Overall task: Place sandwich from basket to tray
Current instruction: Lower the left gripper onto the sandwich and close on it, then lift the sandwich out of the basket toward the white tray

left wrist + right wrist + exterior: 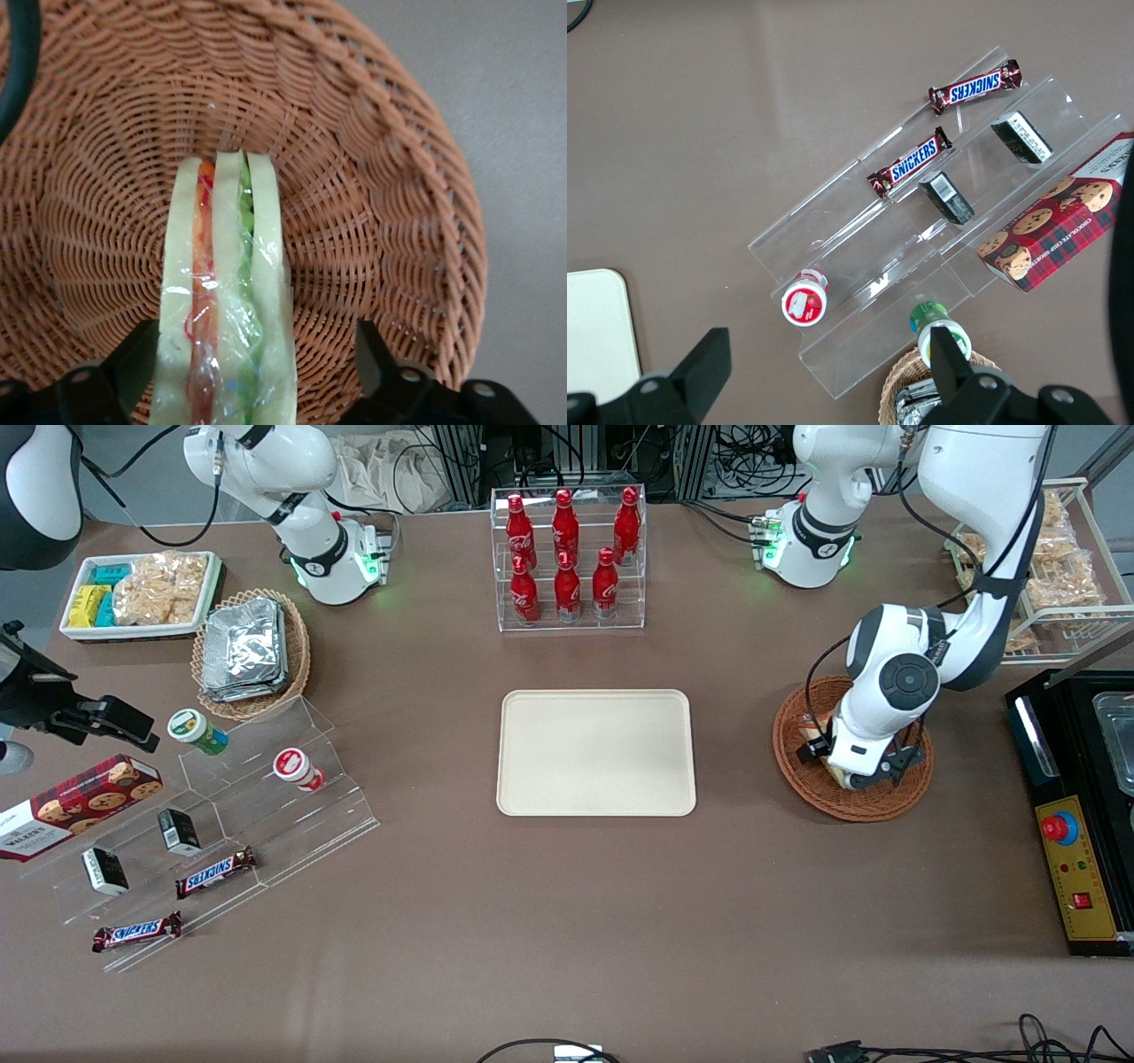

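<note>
Six red bottles (567,553) stand in a clear rack (570,558) at the frame's upper centre.

Left arm bent down, wrist low.
Gripper (252,372) pointing downward, fingers (376,350) spread wide apart, one on each side.
</note>
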